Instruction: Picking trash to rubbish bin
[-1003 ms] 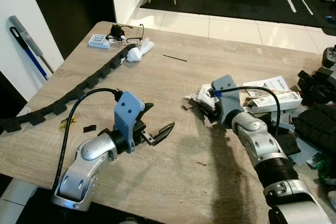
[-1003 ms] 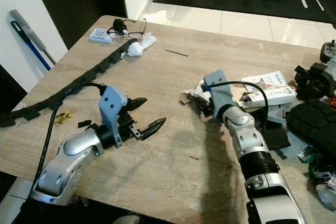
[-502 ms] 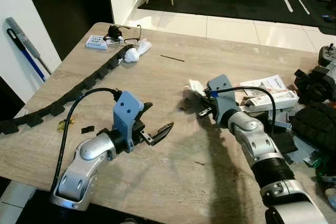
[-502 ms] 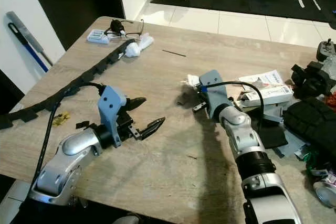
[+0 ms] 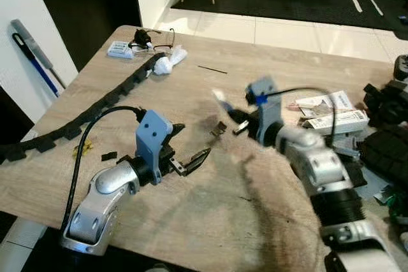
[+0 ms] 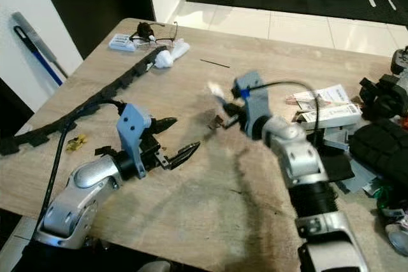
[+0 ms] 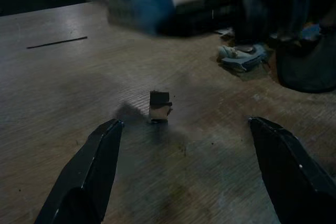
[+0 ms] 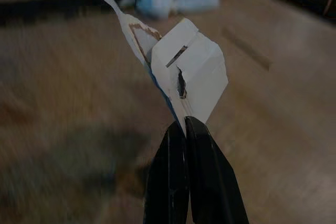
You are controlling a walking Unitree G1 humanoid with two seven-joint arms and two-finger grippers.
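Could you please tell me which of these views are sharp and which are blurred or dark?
Eye views: table and left gripper sharp, right gripper motion-smeared. Left wrist view: dim, a small scrap fairly crisp, the background blurred. Right wrist view: dark, the table streaked, but the torn paper in its shut fingers stays clear.

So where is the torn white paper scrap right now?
The torn white paper scrap is pinched in the right gripper, held above the middle of the wooden table, with the pile of boxes to its right.

Silver arms, blue brackets, black cables
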